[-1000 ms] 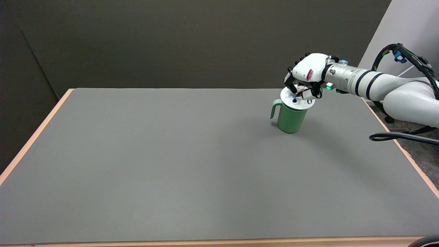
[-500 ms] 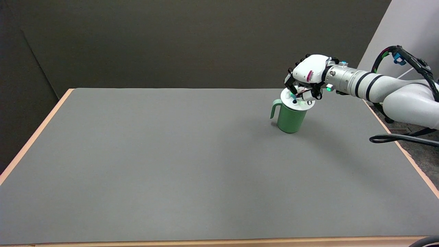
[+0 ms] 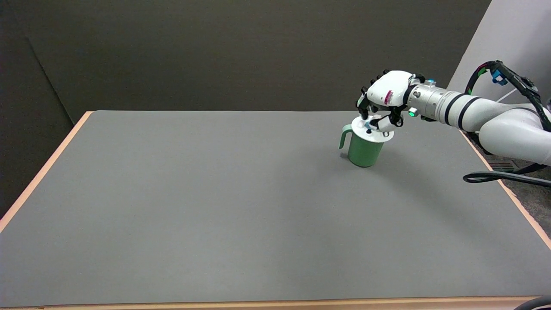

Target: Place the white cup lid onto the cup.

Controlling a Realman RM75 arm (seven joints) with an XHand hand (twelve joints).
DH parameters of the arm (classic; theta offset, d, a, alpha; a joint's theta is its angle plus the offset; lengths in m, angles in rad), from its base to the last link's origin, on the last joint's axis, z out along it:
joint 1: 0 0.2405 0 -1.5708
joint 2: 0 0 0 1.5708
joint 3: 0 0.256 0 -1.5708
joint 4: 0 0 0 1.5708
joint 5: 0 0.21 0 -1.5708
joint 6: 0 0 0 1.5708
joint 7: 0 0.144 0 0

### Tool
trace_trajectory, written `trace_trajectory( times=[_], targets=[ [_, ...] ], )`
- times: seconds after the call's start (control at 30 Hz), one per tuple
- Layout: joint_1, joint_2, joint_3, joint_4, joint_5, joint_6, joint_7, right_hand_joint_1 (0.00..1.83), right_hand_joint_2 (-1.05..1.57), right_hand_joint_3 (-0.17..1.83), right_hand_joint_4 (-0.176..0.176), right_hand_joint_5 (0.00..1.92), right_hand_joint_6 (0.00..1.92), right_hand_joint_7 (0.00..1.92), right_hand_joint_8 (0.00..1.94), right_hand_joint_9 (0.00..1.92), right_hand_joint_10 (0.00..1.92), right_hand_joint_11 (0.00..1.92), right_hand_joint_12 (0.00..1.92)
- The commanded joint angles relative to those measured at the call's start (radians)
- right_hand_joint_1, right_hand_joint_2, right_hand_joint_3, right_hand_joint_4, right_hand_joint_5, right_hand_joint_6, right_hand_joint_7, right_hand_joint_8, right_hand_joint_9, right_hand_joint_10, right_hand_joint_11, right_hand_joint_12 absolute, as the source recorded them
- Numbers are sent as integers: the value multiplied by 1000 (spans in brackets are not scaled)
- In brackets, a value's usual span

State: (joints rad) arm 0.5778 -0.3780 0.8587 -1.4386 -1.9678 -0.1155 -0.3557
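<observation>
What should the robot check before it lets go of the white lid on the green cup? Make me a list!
1. White lid sits on the green cup: ok.
2. Lid lies level all around: cannot tell, its far edge is hidden.
3. Cup stands upright on the table: ok.
4. Right hand has released the lid: cannot tell, fingers are right on it.
5. Cup handle is away from the hand: ok.

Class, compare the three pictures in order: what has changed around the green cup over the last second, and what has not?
The right hand has sunk slightly, and the white lid has come down with it, sitting flatter on the green cup. Its fingers remain on the lid. The cup stands where it was on the grey table.
</observation>
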Motion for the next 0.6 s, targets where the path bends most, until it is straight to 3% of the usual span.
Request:
trace_trajectory(
  times=[0.03,0.33,0.5,0.6],
  targets=[
    [0,-2,-8,11,-10,15,-9,859,730,960,176,675,212,828,232,946,346,916,891],
    [0,0,7,8,-22,21,-10,835,686,1018,176,561,184,709,194,917,340,940,808],
    [-3,4,81,1,-51,21,-9,831,654,1037,154,479,172,648,183,911,340,951,784],
    [-4,5,123,-1,-54,20,-10,875,666,990,164,504,176,650,190,927,297,957,765]
  ],
)
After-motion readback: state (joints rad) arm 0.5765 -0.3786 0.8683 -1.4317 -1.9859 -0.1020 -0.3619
